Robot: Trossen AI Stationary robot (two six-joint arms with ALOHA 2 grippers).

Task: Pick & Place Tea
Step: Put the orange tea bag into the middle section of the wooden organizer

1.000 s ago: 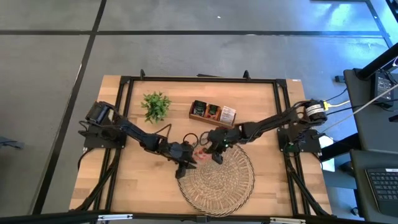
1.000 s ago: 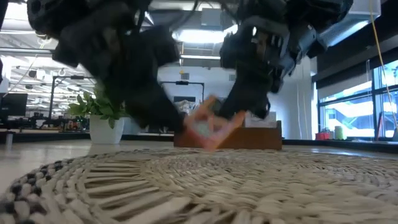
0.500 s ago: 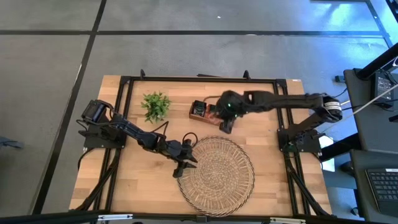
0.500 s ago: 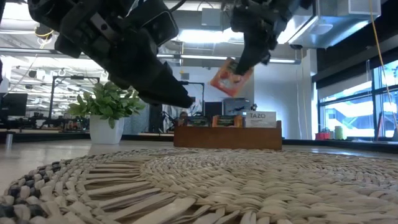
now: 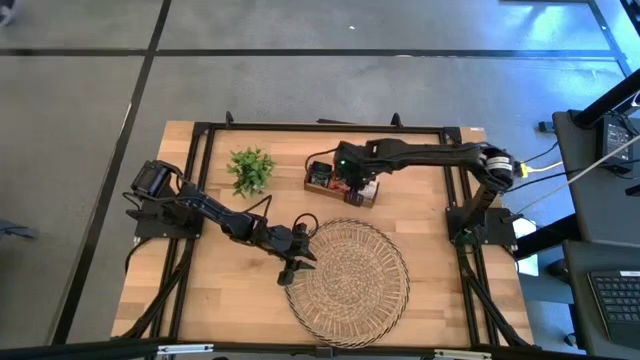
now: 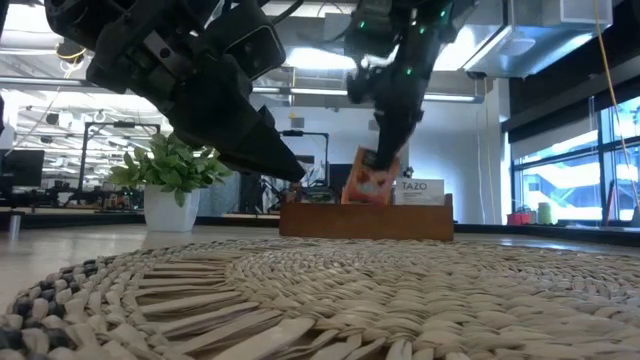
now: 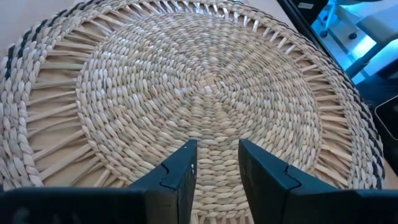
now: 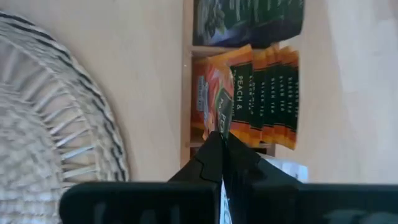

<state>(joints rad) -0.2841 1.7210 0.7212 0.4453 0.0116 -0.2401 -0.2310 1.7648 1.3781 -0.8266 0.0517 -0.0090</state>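
Dangling orange square tea sachet [image 6: 368, 185]

Light wood-plank table [image 5: 200, 290] inside a black frame. Directly on it: round woven tray [image 5: 348, 281], near centre; small green plant [image 5: 250, 169] in a white pot, far left; brown wooden three-compartment box [image 5: 341, 184], far centre, right of the plant.

Even overhead light fills the high view, with faint shadows on the wooden surface [image 5: 420, 230]. In the low view, ceiling strip lights [image 6: 310, 60] glare at upper centre and windows [image 6: 575, 170] shine at right; the near woven tray [image 6: 320, 300] is soft and the dark arms are silhouetted.
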